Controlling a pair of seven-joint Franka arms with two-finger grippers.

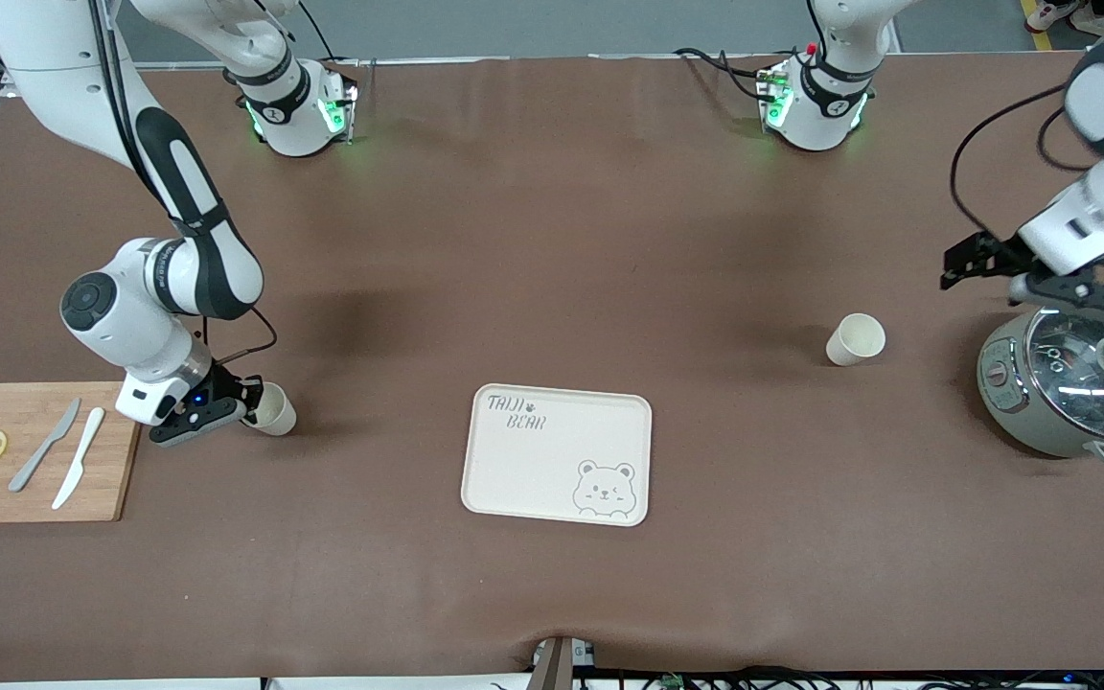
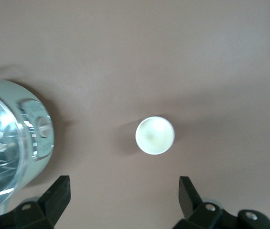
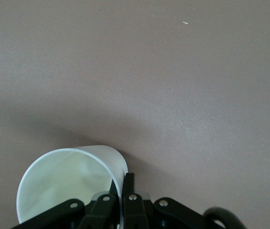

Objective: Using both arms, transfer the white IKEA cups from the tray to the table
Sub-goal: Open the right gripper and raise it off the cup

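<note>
White cups: 1 pinched by the right gripper, 1 standing free on the brown table.

The right gripper (image 1: 247, 407), beside the cutting board (image 1: 34, 450) at the right arm's end, clamps the first cup's (image 1: 274, 409) rim. The bear-print tray (image 1: 557, 454) lies mid-table. The second cup (image 1: 856, 339) stands near the rice cooker (image 1: 1074, 393), where the left gripper (image 2: 124, 195) hangs with jaws wide.

Cream-white cups (image 1: 856, 338), brown table (image 1: 552, 240), cream tray (image 1: 558, 455) (bear print).
</note>
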